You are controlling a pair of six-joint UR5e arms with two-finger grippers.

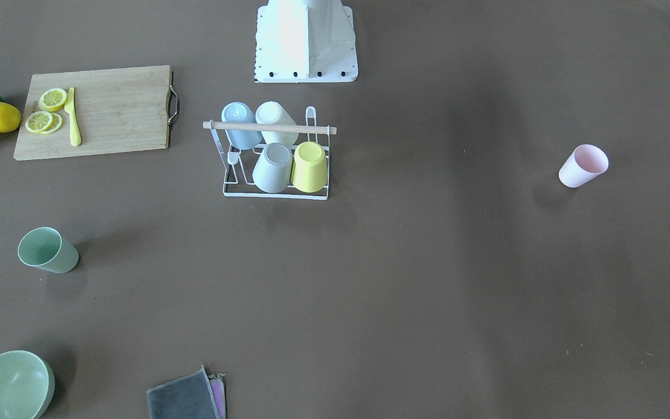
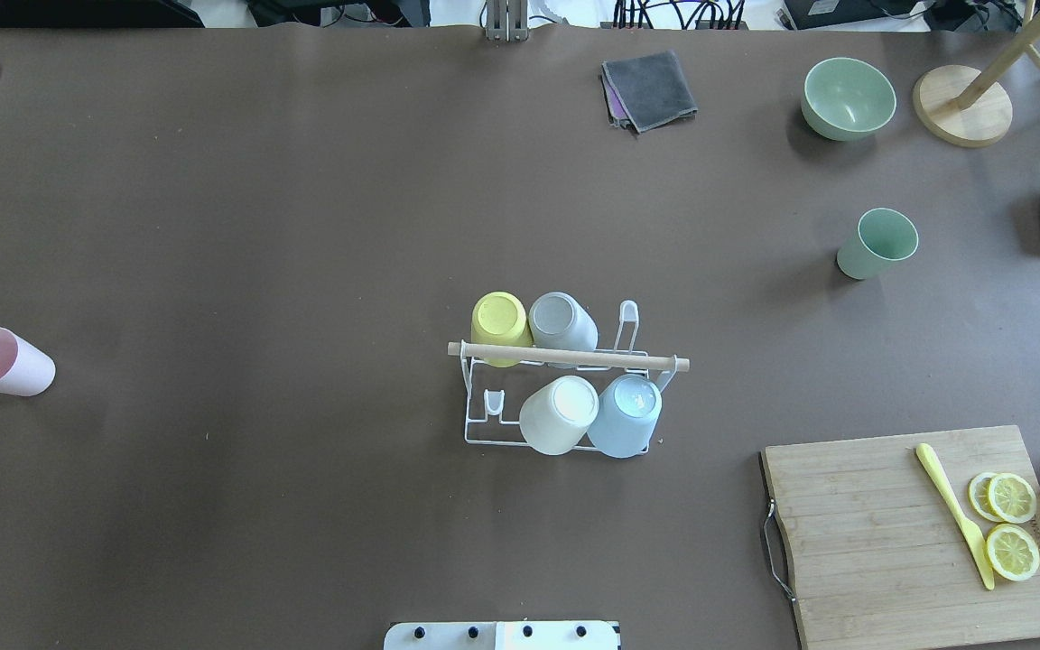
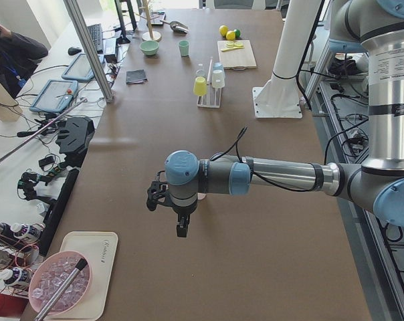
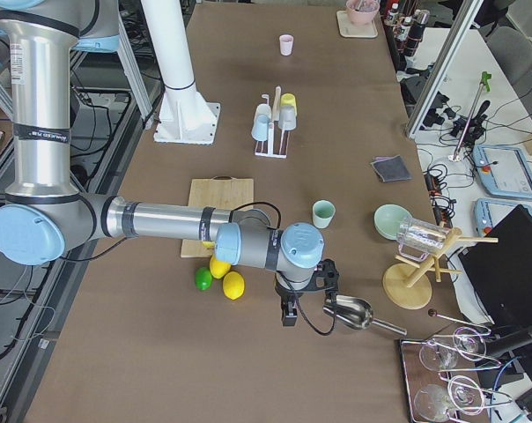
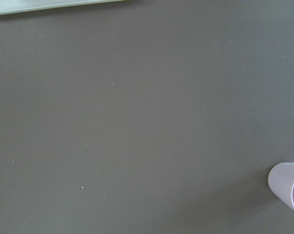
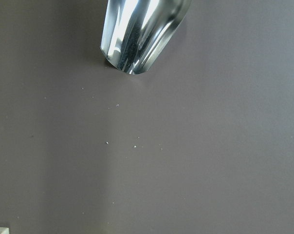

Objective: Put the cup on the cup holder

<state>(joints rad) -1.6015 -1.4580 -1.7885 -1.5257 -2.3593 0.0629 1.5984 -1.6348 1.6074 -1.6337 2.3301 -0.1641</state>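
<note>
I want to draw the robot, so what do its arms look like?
The left arm and the right arm are shiny silver tubes with round light-blue caps at the joints. A thin black cable runs along each forearm. Each ends in a small black gripper, the left gripper and the right gripper. The upright tubes carry small dark print.

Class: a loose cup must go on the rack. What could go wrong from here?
The white wire cup holder has two free prongs, each beside a seated cup; a lowered cup may knock a neighbour.
The pale pink plastic cup stands mouth up; flipping it risks a slip.
The light wooden rod may block the descent.
</note>
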